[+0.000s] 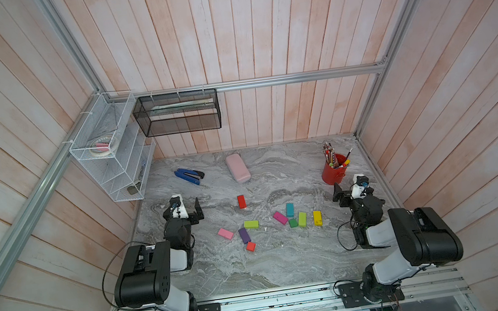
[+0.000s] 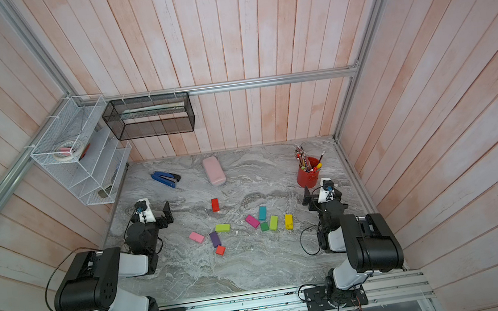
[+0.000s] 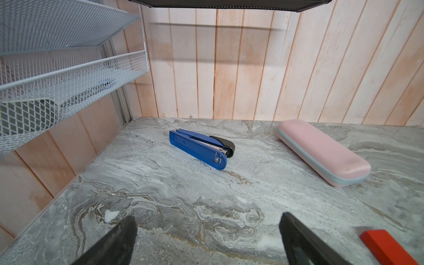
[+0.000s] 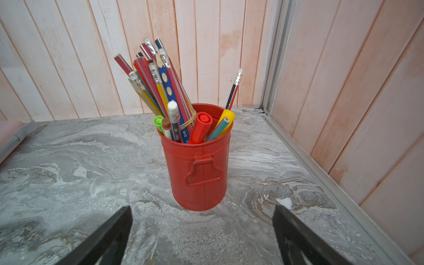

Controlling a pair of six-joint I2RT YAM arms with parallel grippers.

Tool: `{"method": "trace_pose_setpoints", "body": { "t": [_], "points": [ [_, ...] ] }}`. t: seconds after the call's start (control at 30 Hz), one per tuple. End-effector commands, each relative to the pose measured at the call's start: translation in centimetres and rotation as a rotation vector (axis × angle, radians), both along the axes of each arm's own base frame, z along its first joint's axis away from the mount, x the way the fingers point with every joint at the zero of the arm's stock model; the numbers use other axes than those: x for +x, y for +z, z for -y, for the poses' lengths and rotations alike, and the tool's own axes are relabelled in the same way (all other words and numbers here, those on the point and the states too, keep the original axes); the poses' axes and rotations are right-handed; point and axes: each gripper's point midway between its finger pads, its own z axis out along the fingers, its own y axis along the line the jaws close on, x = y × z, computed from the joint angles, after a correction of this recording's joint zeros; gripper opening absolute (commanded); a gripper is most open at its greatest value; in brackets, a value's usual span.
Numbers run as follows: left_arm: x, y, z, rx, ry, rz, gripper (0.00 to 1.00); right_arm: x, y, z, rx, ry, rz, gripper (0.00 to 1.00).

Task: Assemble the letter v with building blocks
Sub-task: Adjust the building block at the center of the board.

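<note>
The building blocks lie loose on the marble table in both top views. A red brick (image 1: pixel 241 201) lies alone, also at the edge of the left wrist view (image 3: pixel 387 247). Pink (image 1: pixel 225 233), lime (image 1: pixel 251 224) and purple (image 1: pixel 244 235) bricks and a red cube (image 1: pixel 250 246) form the left cluster. Magenta (image 1: pixel 280 217), teal (image 1: pixel 290 210), lime (image 1: pixel 302 219) and yellow (image 1: pixel 317 218) bricks and a green cube (image 1: pixel 293 223) form the right one. My left gripper (image 3: pixel 206 227) is open and empty at the table's left side. My right gripper (image 4: pixel 203 218) is open and empty at the right side.
A blue and black stapler (image 3: pixel 202 149) and a pale pink case (image 3: pixel 323 151) lie beyond the left gripper. A red pot of pencils (image 4: pixel 199 169) stands just in front of the right gripper. A white wire shelf (image 1: pixel 112 157) and a black mesh basket (image 1: pixel 178 113) hang at the back left.
</note>
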Motion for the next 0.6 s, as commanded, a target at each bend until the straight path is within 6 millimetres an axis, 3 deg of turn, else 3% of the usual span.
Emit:
{"method": "trace_pose_setpoints", "body": {
  "t": [0.0,0.17,0.4,0.47,0.57],
  "points": [
    [0.4,-0.2,0.0,-0.013,-0.009,-0.011,1.00,0.4,0.2,0.0,-0.008,-0.003,0.009,0.98],
    [0.3,0.1,-0.2,-0.016,0.004,0.001,1.00,0.4,0.2,0.0,-0.008,-0.003,0.008,0.98],
    [-2.6,3.8,-0.8,0.008,0.119,0.103,1.00,0.4,1.9,1.6,0.026,-0.121,-0.023,0.94],
    [-2.3,3.9,-0.6,-0.026,0.115,0.043,1.00,1.1,2.0,2.0,0.074,-0.155,-0.100,0.94],
    [-1.9,5.7,-0.1,-0.137,0.102,0.007,1.00,1.4,2.5,1.0,0.125,-0.142,-0.165,0.94]
  ]
}}
